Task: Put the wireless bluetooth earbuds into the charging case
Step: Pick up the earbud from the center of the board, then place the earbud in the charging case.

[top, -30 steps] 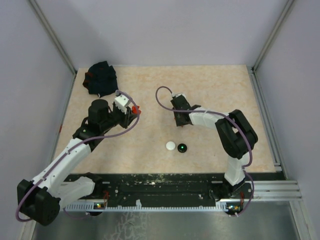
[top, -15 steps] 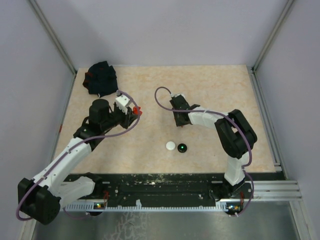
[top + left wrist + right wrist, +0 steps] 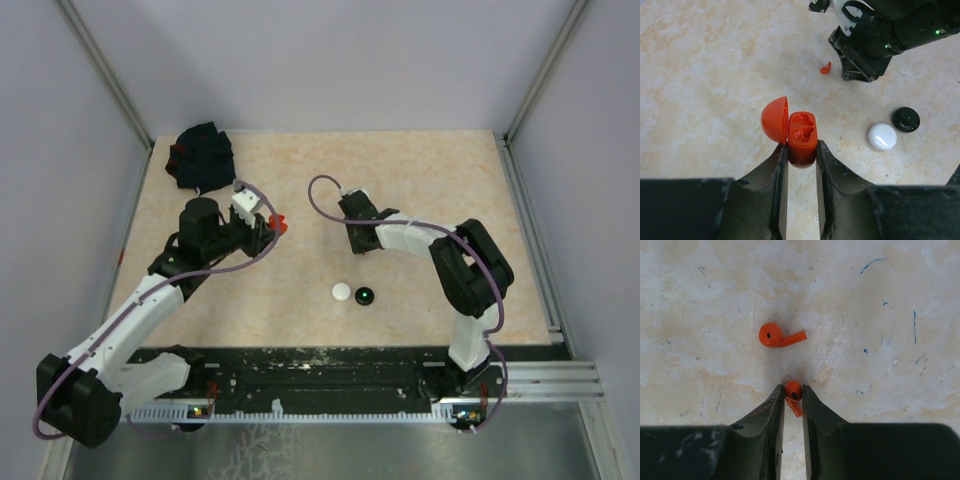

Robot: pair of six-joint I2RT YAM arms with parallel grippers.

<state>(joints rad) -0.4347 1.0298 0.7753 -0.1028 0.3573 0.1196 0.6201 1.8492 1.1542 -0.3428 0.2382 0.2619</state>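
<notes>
An orange-red charging case (image 3: 802,134) with its lid swung open to the left sits clamped between my left gripper's (image 3: 799,148) jaws, its two empty wells facing up; from above the case (image 3: 280,222) hangs over the table left of centre. My right gripper (image 3: 792,391) is shut on one red earbud (image 3: 793,390), head up, stem pointing back between the fingers, at the table surface. A second red earbud (image 3: 776,336) lies loose on the table just beyond it, also visible as a small red earbud (image 3: 826,68) beside the right gripper (image 3: 859,75).
A white disc (image 3: 342,291) and a black disc (image 3: 364,295) lie side by side in front of the right gripper (image 3: 358,243). A black fabric bundle (image 3: 202,157) sits at the back left corner. Walls enclose the table on three sides.
The right gripper's jaws have drawn in a little onto the earbud. The left arm with the case has barely shifted.
</notes>
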